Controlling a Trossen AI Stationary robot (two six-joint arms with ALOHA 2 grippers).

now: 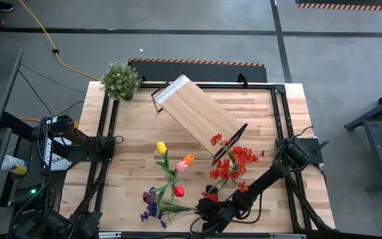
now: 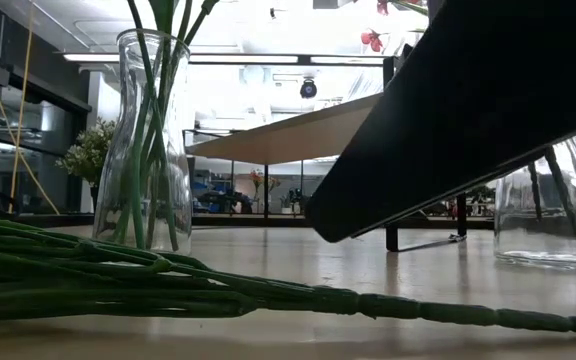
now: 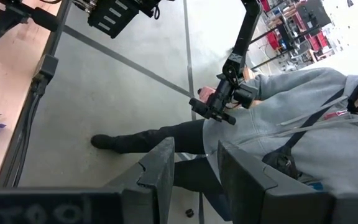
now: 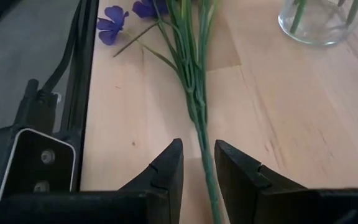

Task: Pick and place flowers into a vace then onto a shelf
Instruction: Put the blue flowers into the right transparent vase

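A purple spray (image 1: 152,202) lies flat on the table near its near edge. Its bundled green stem (image 4: 194,93) runs toward my right gripper (image 4: 197,152), which is low over the table (image 1: 204,214). The gripper is open by a narrow gap, with one finger on each side of the stem's lower part. The stem also lies along the tabletop in the low view (image 2: 268,290). Yellow, orange, pink and red tulips stand in a glass vase (image 2: 153,140). Red sprays (image 1: 234,162) stand in a second vase (image 2: 548,210). The shelf (image 1: 197,116) sits aslant mid-table. My left gripper (image 3: 196,168) is open and parked off the table's left.
A bushy potted plant (image 1: 120,79) stands at the far left corner. Black frame rails (image 1: 108,133) run along the table's sides. The tulip vase's base (image 4: 319,22) stands close beyond the stem. A person in a grey hoodie (image 3: 303,118) shows in the left wrist view.
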